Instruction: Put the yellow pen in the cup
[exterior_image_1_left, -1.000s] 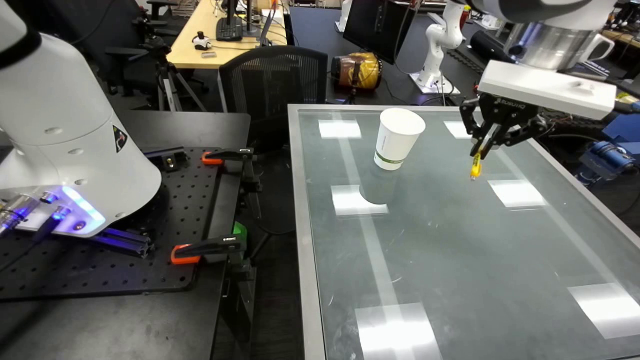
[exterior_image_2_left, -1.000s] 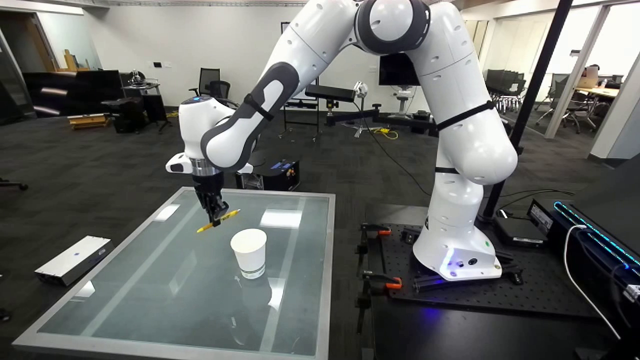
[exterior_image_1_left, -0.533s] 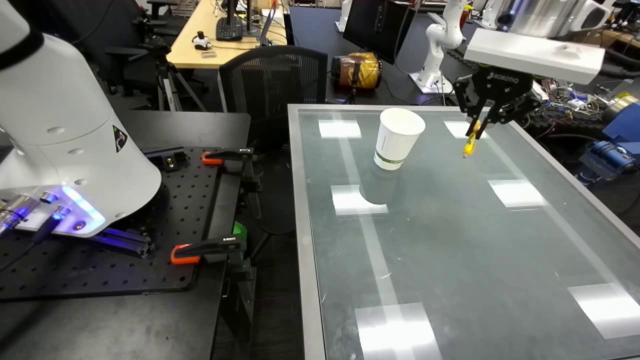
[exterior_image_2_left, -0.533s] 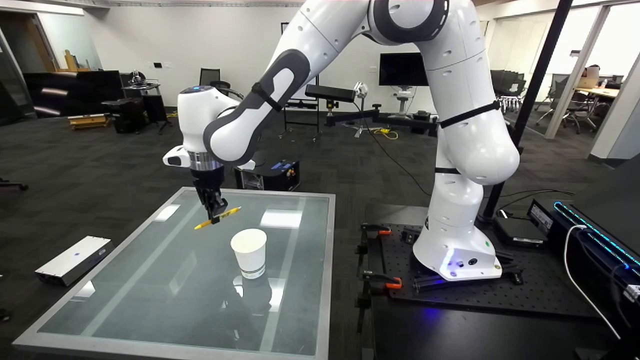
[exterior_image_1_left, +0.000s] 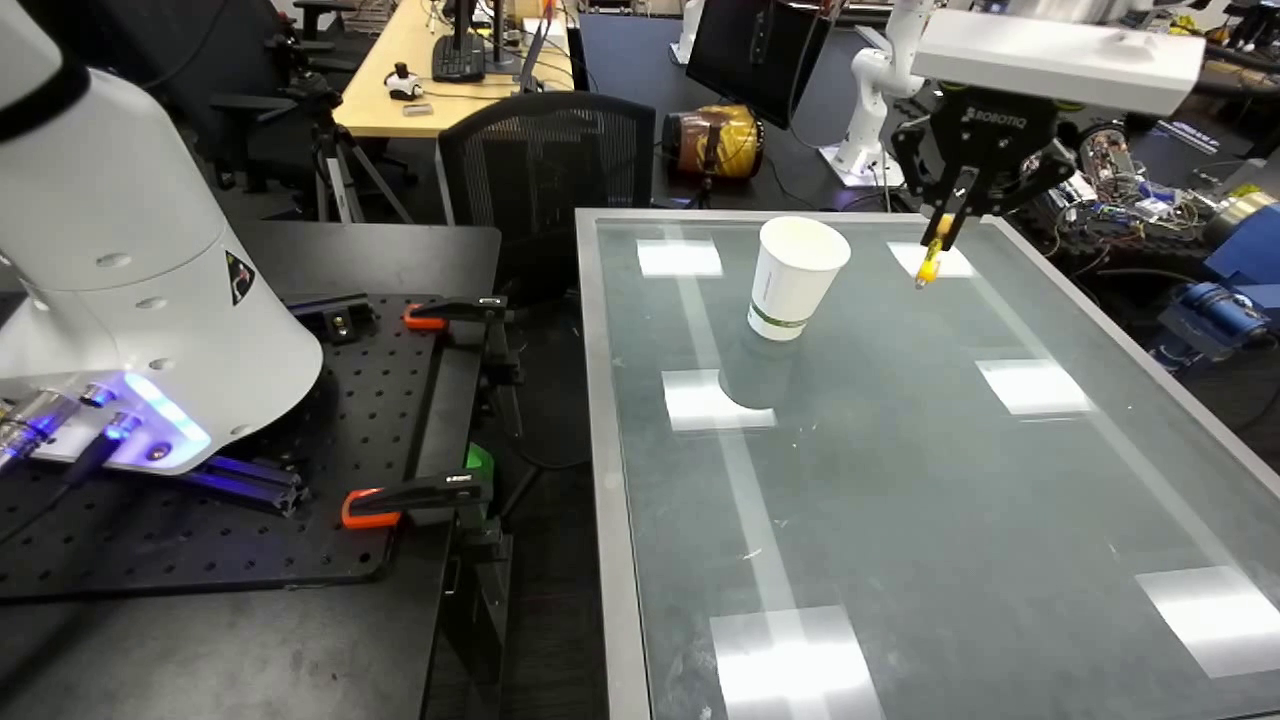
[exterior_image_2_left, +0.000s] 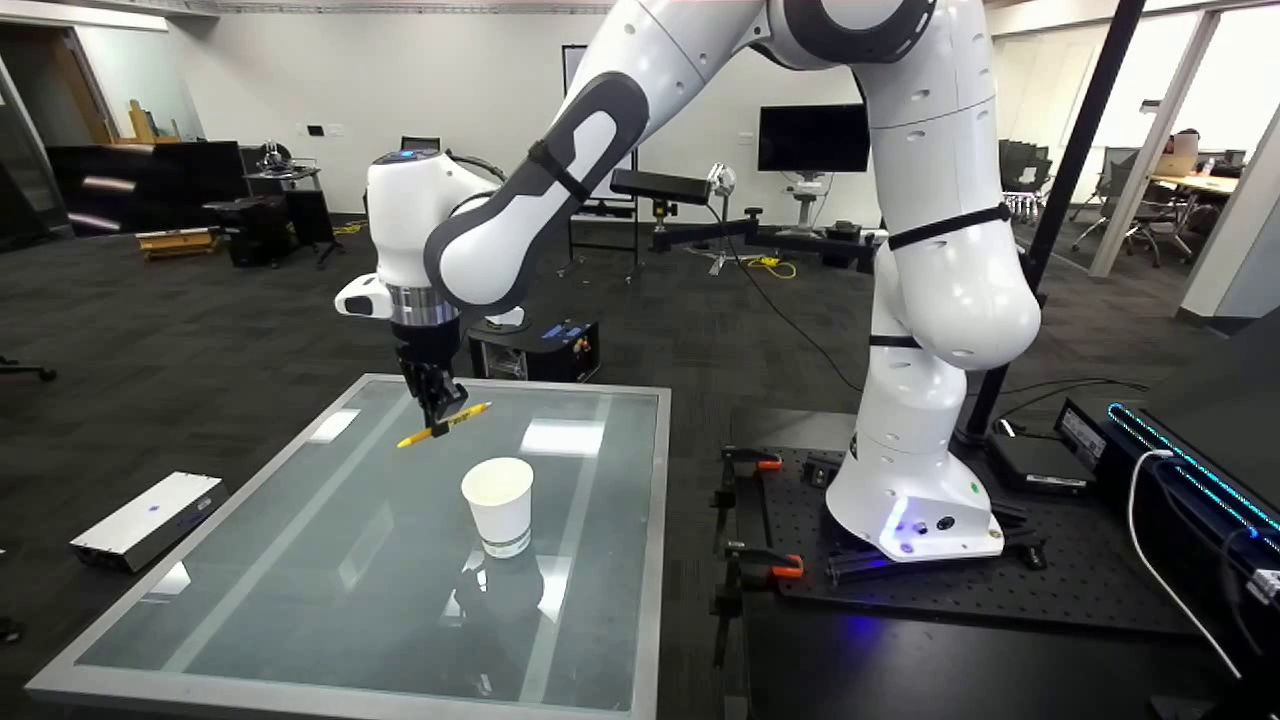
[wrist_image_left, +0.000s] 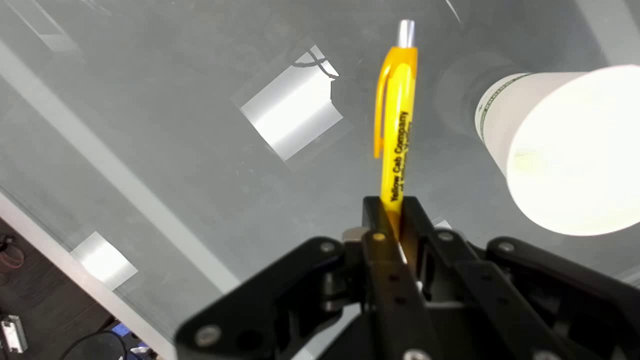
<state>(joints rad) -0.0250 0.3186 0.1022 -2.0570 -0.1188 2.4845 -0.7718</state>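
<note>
The glossy, pale-framed grey table (exterior_image_1_left: 930, 480) carries the white cup (exterior_image_1_left: 795, 285), which stands upright on its narrower end

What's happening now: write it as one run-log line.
gripper shut on pen; pen tilted, above table, outside cup; cup upright on table; status: pen not yet placed

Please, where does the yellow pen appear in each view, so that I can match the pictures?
In an exterior view: the pen is at upper right, to the right of the cup.
In an exterior view: the pen is left of centre, above and mostly left of the cup.
In the wrist view: the pen is mostly in the upper half, right of centre, left of the cup.
Shared landmark: the cup.
</note>
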